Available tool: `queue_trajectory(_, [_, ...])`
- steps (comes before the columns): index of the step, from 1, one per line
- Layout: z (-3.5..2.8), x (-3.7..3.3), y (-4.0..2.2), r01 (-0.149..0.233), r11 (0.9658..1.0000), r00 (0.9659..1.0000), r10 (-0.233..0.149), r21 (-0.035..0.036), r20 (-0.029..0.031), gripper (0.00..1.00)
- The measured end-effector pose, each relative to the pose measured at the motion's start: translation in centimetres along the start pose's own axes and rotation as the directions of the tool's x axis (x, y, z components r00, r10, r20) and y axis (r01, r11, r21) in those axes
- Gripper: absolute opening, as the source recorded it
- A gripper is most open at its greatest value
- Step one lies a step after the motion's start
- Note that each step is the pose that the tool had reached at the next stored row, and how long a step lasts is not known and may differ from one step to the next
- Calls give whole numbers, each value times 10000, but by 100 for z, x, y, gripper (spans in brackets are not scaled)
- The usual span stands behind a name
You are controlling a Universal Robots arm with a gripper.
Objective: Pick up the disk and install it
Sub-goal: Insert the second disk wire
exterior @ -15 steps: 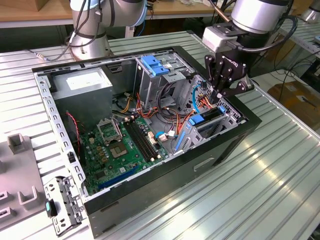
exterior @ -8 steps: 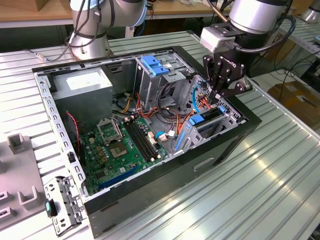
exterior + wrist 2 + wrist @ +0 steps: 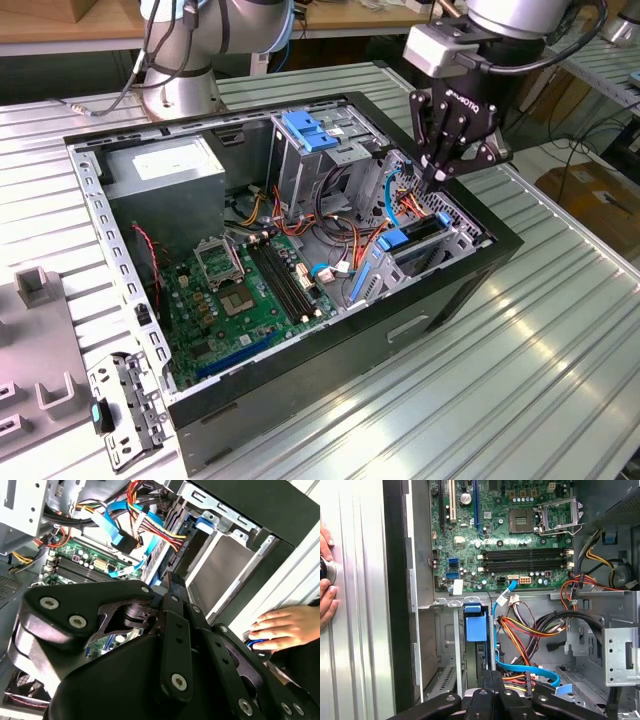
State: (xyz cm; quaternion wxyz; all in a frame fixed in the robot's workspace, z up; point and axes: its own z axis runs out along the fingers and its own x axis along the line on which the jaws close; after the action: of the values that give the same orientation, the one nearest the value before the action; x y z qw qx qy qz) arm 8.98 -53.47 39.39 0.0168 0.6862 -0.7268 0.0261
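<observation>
The gripper (image 3: 437,178), fingers pinched together and empty, hovers above the disk (image 3: 418,236); the disk sits edge-up in the computer case (image 3: 330,345) bay. A hand (image 3: 285,627) rests outside the case

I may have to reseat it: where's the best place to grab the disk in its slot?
Probably its upturned blue-framed edge, coming straight down from above: the disk stands on edge in the metal cage, so its flat faces are walled in, and cables crowd one side.

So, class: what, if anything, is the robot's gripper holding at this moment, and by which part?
Nothing. The gripper sits low over the drive bay at the open computer case's front corner, and its tips are pinched together with nothing between them.
</observation>
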Motion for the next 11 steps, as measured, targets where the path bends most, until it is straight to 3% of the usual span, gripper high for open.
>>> queue_trajectory(4, [-23,-86,-4,5,10000,10000,-5,1,-18,11])
queue_trajectory(11, [-24,-90,-5,51,10000,10000,-51,4,-17,11])
